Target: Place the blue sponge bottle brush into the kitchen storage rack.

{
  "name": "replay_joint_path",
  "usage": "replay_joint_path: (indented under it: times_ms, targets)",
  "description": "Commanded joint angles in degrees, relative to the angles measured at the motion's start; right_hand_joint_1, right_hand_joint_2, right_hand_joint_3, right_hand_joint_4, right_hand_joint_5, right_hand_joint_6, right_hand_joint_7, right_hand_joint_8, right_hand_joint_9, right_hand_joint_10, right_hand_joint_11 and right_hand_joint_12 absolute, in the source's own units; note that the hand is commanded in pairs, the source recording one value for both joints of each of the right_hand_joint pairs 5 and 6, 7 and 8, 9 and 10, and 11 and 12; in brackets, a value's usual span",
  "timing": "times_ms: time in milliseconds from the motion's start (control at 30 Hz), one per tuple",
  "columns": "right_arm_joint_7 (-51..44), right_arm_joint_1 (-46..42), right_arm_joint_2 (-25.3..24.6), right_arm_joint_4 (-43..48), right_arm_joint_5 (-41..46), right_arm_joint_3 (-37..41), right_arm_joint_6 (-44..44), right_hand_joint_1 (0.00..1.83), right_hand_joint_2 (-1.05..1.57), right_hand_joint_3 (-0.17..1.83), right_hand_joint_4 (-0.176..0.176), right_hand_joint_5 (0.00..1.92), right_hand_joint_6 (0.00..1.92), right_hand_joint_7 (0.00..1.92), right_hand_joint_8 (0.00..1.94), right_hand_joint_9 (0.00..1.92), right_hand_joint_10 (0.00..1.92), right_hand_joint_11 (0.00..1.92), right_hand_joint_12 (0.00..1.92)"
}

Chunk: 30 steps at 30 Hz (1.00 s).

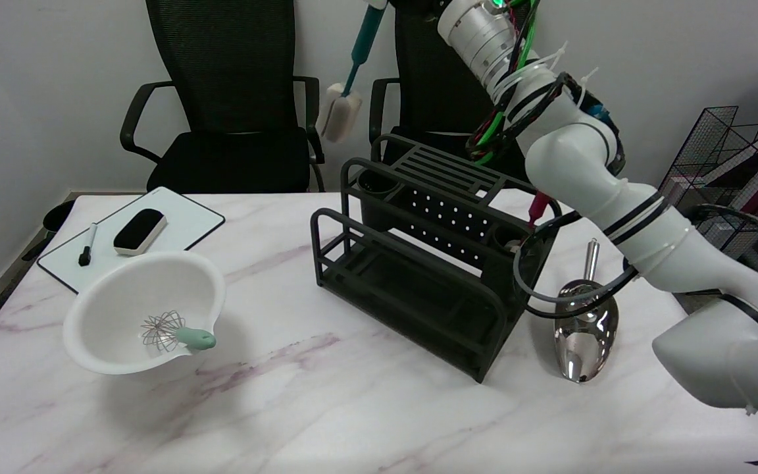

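The bottle brush (pixel 354 71) hangs tilted in the air above and behind the rack's left end, its blue handle running off the top edge and its pale sponge head (pixel 339 112) lowest. The dark grey kitchen storage rack (pixel 418 276) stands in the middle of the marble table, with a round cup holder (pixel 376 184) at its back left. My right arm (pixel 583 158) rises from the lower right over the rack, and its wrist (pixel 478 26) reaches the top edge. The hand itself is cut off above the picture.
A shiny metal scoop (pixel 583 329) lies right of the rack. A red-handled tool (pixel 540 205) stands in the rack's right cup. At the left are a white bowl (pixel 109 296) holding a whisk (pixel 172 332) and a whiteboard (pixel 175 224) with eraser and marker. Two black chairs stand behind.
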Motion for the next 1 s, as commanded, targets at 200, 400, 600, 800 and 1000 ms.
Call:
replay_joint_path:
  times_ms: [200, 400, 600, 800, 1000]
  targets:
    - [-0.4, 6.5, 0.8, -14.3, -6.7, -5.9, 4.1, 1.23, 1.50, 0.49, 0.000, 1.92, 1.92, 1.92, 1.92, 1.92, 1.92, 1.92, 1.92]
    - [0.0, 6.3, 0.8, -15.5, -7.9, -7.6, 4.0, 1.25, 1.48, 0.52, 0.000, 1.92, 1.92, 1.92, 1.92, 1.92, 1.92, 1.92, 1.92]
    - [0.1, 4.3, 1.9, -13.4, -7.9, -7.6, 3.9, 1.25, 1.48, 0.52, 0.000, 1.92, 1.92, 1.92, 1.92, 1.92, 1.92, 1.92, 1.92]
    - [0.2, 2.0, 3.5, -10.9, -7.5, -7.6, 3.7, 1.24, 1.49, 0.53, 0.000, 1.92, 1.92, 1.92, 1.92, 1.92, 1.92, 1.92, 1.92]
    - [0.2, 1.2, 3.8, -10.2, -7.9, -8.3, 2.3, 1.24, 1.50, 0.53, 0.000, 1.92, 1.92, 1.92, 1.92, 1.92, 1.92, 1.92, 1.92]
